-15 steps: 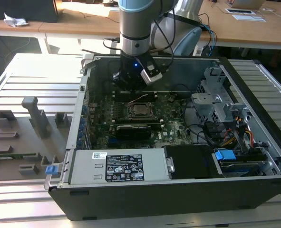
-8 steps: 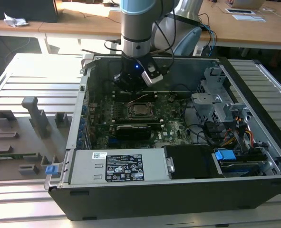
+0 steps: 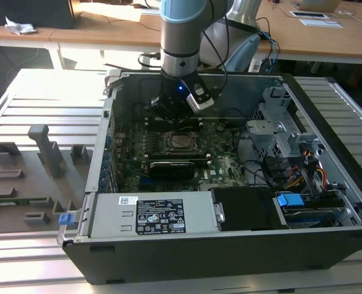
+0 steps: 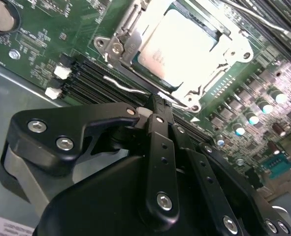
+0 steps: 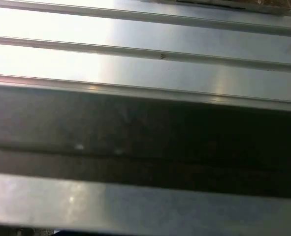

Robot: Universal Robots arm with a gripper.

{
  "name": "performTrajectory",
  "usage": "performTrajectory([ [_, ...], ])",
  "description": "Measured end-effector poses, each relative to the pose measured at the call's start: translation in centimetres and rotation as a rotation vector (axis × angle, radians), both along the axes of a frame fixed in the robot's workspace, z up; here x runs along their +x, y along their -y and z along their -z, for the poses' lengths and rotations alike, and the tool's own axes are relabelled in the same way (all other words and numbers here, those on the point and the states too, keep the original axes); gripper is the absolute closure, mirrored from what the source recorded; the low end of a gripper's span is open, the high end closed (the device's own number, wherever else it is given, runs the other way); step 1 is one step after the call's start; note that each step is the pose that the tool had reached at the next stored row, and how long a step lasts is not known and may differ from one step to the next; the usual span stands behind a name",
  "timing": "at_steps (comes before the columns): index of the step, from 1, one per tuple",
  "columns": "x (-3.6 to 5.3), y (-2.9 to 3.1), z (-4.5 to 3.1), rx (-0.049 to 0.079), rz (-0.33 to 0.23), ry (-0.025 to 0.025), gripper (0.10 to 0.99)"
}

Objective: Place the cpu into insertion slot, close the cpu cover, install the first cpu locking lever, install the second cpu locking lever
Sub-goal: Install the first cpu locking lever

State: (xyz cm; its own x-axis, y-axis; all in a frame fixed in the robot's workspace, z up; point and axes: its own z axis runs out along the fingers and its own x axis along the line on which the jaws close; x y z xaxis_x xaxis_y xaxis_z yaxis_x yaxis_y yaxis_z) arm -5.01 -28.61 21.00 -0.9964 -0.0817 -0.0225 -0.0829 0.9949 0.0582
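Cpu sits in the insertion slot, silver top up, with the cpu cover down around it as a bright metal frame.

Wooden desks run along the back of the room. In front of them a slatted metal tabletop carries everything. On the exterior view's left, a grey plate of moulded fixture blocks lies flat on the slats. The open computer case stands to its right. The first wrist view shows pale ribbed metal crossed by a dark band.

The arm reaches down into the case, and the hand hangs low over the green motherboard, just behind the socket. In the second wrist view its black fingers are drawn together. Their tips are at the middle of a thin wire lever lying along the socket edge nearest the hand. Whether they pinch that wire I cannot tell. A second wire lever runs along the opposite side of the cover.

Inside the case, a silver power supply lies along the front wall. A long black block sits in front of the socket. Further right are a grey drive cage and orange and red cables beside a blue clip.
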Motion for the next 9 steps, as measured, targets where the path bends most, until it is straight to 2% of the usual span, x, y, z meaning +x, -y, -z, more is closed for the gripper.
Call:
performTrajectory([
  [9,1.10,0.00,0.38,0.000,0.000,-0.0001,0.980],
])
